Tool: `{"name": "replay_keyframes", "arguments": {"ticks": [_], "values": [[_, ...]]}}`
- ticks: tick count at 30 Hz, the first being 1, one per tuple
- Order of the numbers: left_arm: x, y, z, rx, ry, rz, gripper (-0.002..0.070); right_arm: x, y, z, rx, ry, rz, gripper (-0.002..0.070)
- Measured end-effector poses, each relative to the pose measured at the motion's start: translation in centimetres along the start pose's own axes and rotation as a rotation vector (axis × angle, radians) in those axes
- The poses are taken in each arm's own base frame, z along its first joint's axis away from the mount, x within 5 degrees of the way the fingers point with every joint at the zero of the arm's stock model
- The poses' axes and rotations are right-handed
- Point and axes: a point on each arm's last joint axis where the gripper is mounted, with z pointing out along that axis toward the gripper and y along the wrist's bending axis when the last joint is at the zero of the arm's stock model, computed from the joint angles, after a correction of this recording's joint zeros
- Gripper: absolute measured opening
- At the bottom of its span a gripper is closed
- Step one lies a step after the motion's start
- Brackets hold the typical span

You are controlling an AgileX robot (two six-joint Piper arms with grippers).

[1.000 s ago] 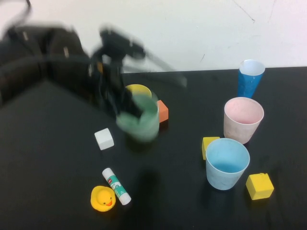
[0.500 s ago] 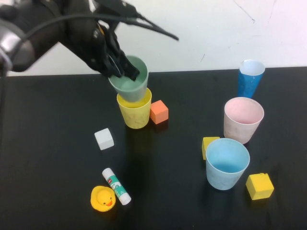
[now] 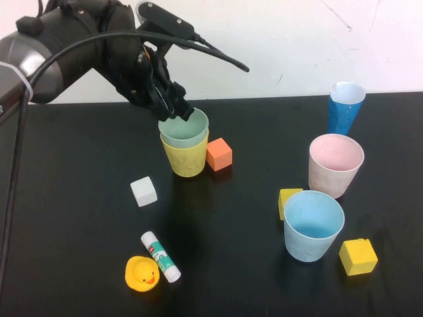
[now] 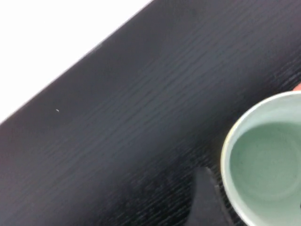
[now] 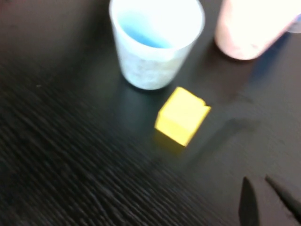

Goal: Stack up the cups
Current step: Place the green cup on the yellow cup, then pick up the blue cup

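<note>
Since half a second ago my left claw point(image 3: 177, 107) has dropped the green cup point(image 3: 184, 128) from above the yellow cup point(image 3: 186, 154) down into it; green now sits nested, rim just proud of yellow's. My fingers are wide open by green's rim, so I take it as let go. My right claw point(image 5: 263, 200) hangs over the table near the blue cup point(image 3: 312, 224) and a yellow block point(image 3: 357, 256); its 2 fingertips stand a little apart, holding nothing.

3 cups are left: blue, pink point(image 3: 335, 164) just behind it, and a darker blue one at the back, all upright and well apart from the stack.

These look like light, thin, matte plastic, probably stiff enough at the rim but easy to tip or squash. I judge a rim pinch best.

A glue stick point(image 3: 160, 255) by the duck point(image 3: 140, 273) carries a label, too small to read.
</note>
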Motion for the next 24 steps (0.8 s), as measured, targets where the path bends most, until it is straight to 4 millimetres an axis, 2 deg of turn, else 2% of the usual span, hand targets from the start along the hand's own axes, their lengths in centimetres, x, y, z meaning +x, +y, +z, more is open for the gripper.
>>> {"name": "replay_keyframes", "arguments": {"ticks": [2, 5, 7, 8, 11, 13, 16, 18, 21, 24], "values": [[-0.3, 0.1, -0.7, -0.011, -0.024, 0.004, 0.0358, -0.7, -0.3, 0.3, -0.041, -0.005, -0.005, -0.0001], [-0.9, 0.5, -3.2, -0.048, -0.089, 0.001, 0.0207, -1.9, -0.8, 0.6, -0.101, -0.021, -0.016, -0.0001], [-1.3, 0.9, -5.8, -0.084, -0.157, -0.011, 0.0091, -2.9, -1.3, 0.8, -0.139, -0.033, -0.015, -0.0001], [-1.5, 1.1, -7.4, -0.101, -0.198, -0.019, 0.0064, -3.6, -1.7, 0.9, -0.155, -0.04, -0.017, -0.0001], [-1.8, 1.3, -12.0, -0.136, -0.33, -0.058, 0.002, -5.1, -2.8, 1.5, -0.205, -0.034, -0.021, -0.0001], [-1.3, 1.3, -15.1, -0.149, -0.418, -0.083, 0.0009, -6.1, -3.3, 2.0, -0.229, -0.038, -0.037, -0.0001], [0.5, 0.8, -18.4, -0.157, -0.503, -0.097, 0.0004, -7.6, -3.2, 3.3, -0.276, -0.034, -0.086, -0.0001], [2.4, 0.3, -19.8, -0.156, -0.533, -0.106, 0.0003, -8.5, -3.1, 4.3, -0.278, -0.026, -0.143, -0.0001], [5.7, -0.5, -20.5, -0.151, -0.543, -0.112, 0.0002, -9.8, -2.3, 5.8, -0.301, -0.001, -0.227, 0.0005], [9.3, -1.5, -20.0, -0.142, -0.545, -0.115, 0.0002, -11.0, -1.7, 7.5, -0.343, 0.025, -0.249, 0.0065]]}}
